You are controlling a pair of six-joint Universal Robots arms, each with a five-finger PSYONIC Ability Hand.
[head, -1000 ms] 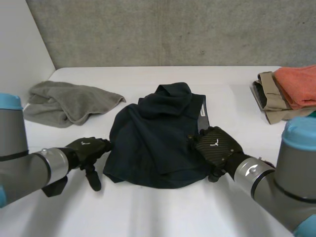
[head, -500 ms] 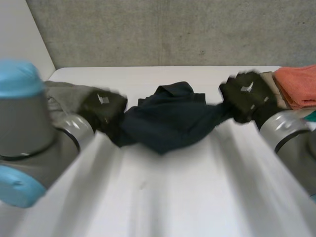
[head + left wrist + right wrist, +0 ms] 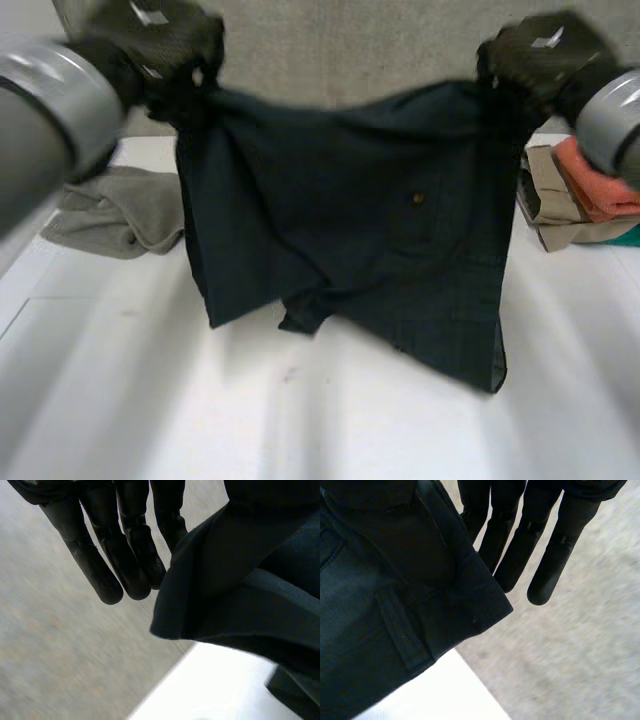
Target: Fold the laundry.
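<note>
A dark navy garment with a small button hangs spread out above the white table. My left hand is raised at its upper left corner and my right hand at its upper right corner, each pinching the top edge. In the left wrist view the cloth bunches beside the straight fingers. A waistband with a belt loop lies next to the right hand's straight fingers in the right wrist view. The lower hem hangs unevenly, lowest at the right.
A crumpled grey towel lies on the table at the left, partly behind the hanging garment. A stack of folded clothes, tan under orange, sits at the right edge. A grey wall stands behind the table.
Both hands closed on the dark garment's sides, then rose and moved apart. The garment went from a heap on the table to hanging spread between them.
</note>
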